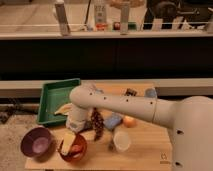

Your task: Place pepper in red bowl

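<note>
Wooden table point(145, 150) | pincer point(69, 140) over red bowl point(82, 152), grip unclear | dark wall point(100, 57) behind

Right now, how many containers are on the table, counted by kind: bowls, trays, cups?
Bowls: 2 (red bowl, purple bowl)
Trays: 1 (green tray)
Cups: 2 (white cup, blue cup)
Total: 5
The gripper hangs just above the red bowl, next to the tray's near corner.
</note>
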